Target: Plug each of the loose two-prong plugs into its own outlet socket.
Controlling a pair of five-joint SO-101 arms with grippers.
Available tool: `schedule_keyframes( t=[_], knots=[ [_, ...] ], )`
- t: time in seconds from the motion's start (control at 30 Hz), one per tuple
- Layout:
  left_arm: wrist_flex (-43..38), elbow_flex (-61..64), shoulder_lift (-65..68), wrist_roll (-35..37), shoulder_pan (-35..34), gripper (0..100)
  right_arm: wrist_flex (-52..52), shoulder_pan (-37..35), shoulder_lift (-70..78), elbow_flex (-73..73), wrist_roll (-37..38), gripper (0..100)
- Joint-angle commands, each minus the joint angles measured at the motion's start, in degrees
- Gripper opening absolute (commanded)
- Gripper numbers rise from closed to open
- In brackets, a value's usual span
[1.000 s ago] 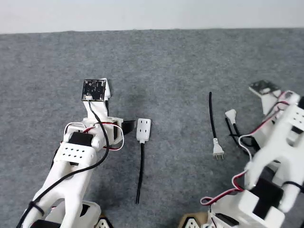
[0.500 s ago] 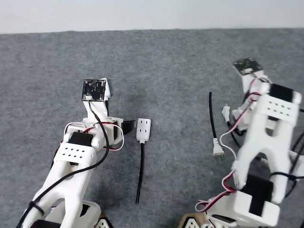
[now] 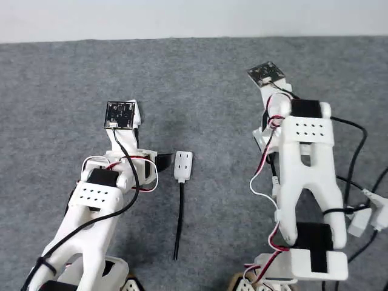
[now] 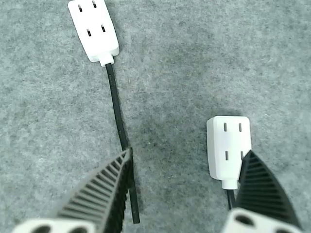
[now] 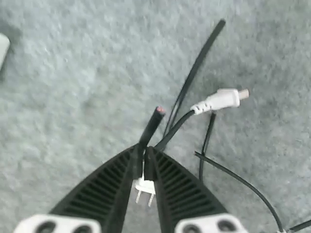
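Observation:
Two white outlet sockets lie on the grey mat, one farther off (image 4: pixel 93 30) with its black cord running back toward the arm, one (image 4: pixel 228 145) beside a finger. My left gripper (image 4: pixel 188 155) hangs open over the mat between them. From above, one socket (image 3: pixel 183 165) lies just right of the left gripper (image 3: pixel 162 162). My right gripper (image 5: pixel 144 153) is shut on the black cord of a white two-prong plug (image 5: pixel 146 187), which hangs beyond the fingertips to the right. A second white plug (image 5: pixel 221 99) lies on the mat below. The right arm (image 3: pixel 306 157) covers both plugs from above.
Thin black cords (image 5: pixel 233 179) cross the mat beside the right gripper. White connectors and cables (image 3: pixel 364 218) hang at the right arm's base. Open grey mat (image 3: pixel 206 79) stretches behind both arms.
The right arm has swung left from the table's right edge and now stands over the plug and its cord. The left arm and the socket have not moved.

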Motion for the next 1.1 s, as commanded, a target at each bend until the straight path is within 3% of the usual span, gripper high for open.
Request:
schedule_keyframes(
  t=[0.0, 0.2, 0.4, 0.47, 0.53, 0.63, 0.77, 0.9, 1.07],
  knots=[
    [-1.0, -0.5, -1.8, -0.6, -0.4, 33, -0.7, -0.6, -0.7, -7.3, -4.0, 0.9],
    [-1.0, -0.5, -1.8, -0.6, -0.5, 33, -3.2, -2.6, 1.7, -11.3, -5.9, 0.9],
    [-1.0, -0.5, -1.8, -0.6, -0.5, 33, -13.4, -2.4, 10.2, -11.6, -4.4, 4.2],
    [-1.0, -0.5, -1.8, -0.6, -0.5, 33, -15.6, -0.7, 12.9, -11.6, 2.9, 10.4],
    [-1.0, -0.5, -1.8, -0.6, -0.5, 33, -18.7, 1.5, 15.0, -11.6, 15.4, 15.5],
    [-1.0, -0.5, -1.8, -0.6, -0.5, 33, -18.9, 4.9, 17.6, -11.3, 39.4, 20.3],
    [-1.0, -0.6, -1.9, -1.9, -0.5, 33, -9.1, 6.6, 19.9, -11.6, 68.4, 24.3],
    [-1.0, -0.7, -1.9, -6.4, -0.6, 33, -7.5, 4.8, 21.1, -11.3, 75.8, 25.1],
    [-1.1, -0.9, -1.9, -6.9, -2.8, 33, -9.0, 3.2, 27.5, -12.0, 81.1, 25.1]
  ],
)
